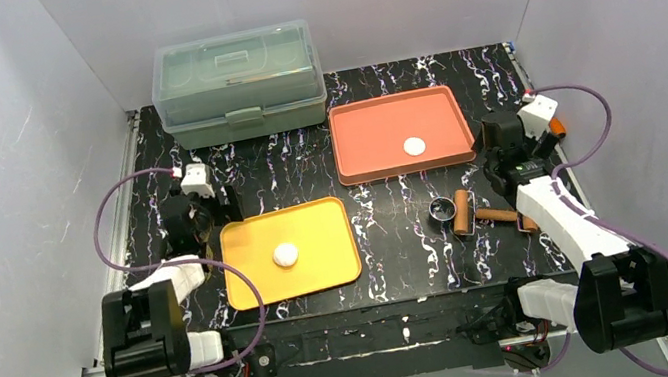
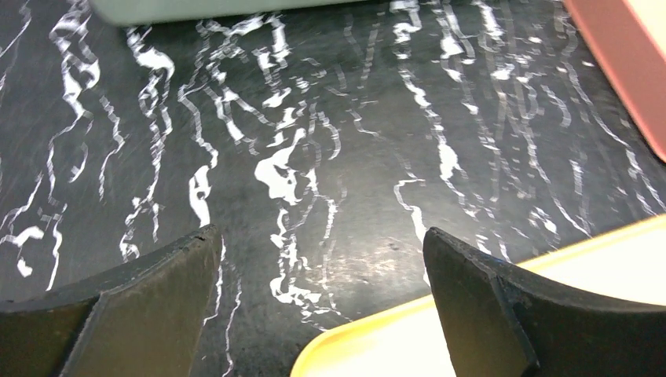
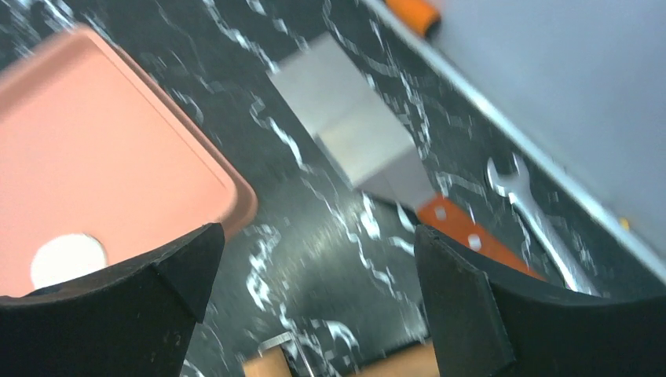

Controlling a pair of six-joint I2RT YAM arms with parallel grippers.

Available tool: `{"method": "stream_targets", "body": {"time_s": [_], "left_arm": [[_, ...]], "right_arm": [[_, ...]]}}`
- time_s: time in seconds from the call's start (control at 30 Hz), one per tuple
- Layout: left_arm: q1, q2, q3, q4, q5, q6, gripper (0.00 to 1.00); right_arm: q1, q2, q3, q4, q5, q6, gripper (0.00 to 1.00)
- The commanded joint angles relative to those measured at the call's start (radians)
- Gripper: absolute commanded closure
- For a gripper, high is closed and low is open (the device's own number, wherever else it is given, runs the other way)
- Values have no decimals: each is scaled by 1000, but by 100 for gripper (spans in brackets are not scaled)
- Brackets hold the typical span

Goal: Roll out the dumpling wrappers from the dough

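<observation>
black marbled table lies under everything. at the back sits the big see-through box with its lid on. next comes the red tray, then the yellow tray nearer to you. your left gripper hangs just past the yellow tray's far left corner, fingers wide apart with nothing between them. your right gripper is by the red tray's right side, fingers wide apart and bare too. the rolling pin lies on the table by your right arm, with the small metal ring just beside it. the dough, a little round lump, sits in the middle of the yellow tray. one wrapper lies flat in the red tray. watch out: the rolling pin is round, so a grab off its middle could make it roll away or knock the ring. press too hard and the soft dough may stick, or the yellow tray may slide.
</observation>
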Motion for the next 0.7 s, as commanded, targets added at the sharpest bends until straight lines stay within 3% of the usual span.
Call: {"method": "stream_targets", "body": {"time_s": [0.0,0.1,0.2,0.27,0.53,0.67], "left_arm": [[4,-107,45,-215,223,141,1],[4,-143,169,-520,265,229,1],[3,-114,412,-927,308,321,1],[4,-107,508,-1102,355,356,1],[2,-187,563,-1287,422,389,1],[2,-167,593,-1313,455,372,1]], "right_arm": [[-3,-19,58,-468,-44,312,0],[-14,-33,54,-505,-149,356,0],[-34,-5,56,-560,-194,411,9],[-50,24,56,-595,-189,469,12],[-166,145,-8,-583,-231,761,20],[-166,192,10,-573,-169,789,21]]}}
